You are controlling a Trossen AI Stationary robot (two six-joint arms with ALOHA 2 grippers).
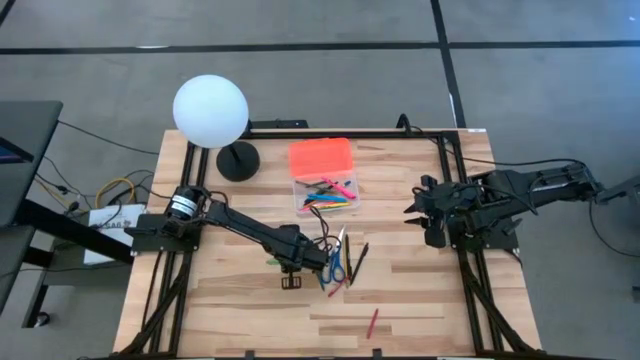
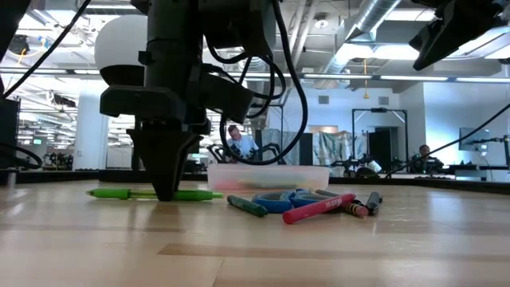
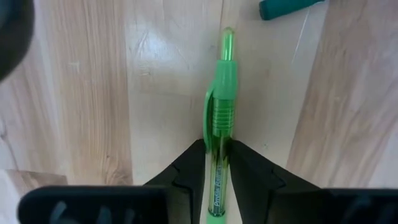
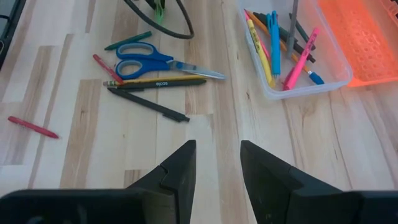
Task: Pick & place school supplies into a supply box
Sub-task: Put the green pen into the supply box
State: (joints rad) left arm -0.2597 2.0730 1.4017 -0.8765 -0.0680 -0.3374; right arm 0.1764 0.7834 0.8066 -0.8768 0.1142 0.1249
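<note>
Left gripper (image 3: 217,163) down on table, jaws clamped on green pen (image 3: 221,112) lying flat between them, right gripper (image 4: 217,163) raised, jaws parted, empty.

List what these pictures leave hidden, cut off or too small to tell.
- Green pen: in the left wrist view its tip runs off the edge, between the left gripper fingers; the high view hides it under the arm.
- Box: in the low view the contents are a blur through its wall.
</note>
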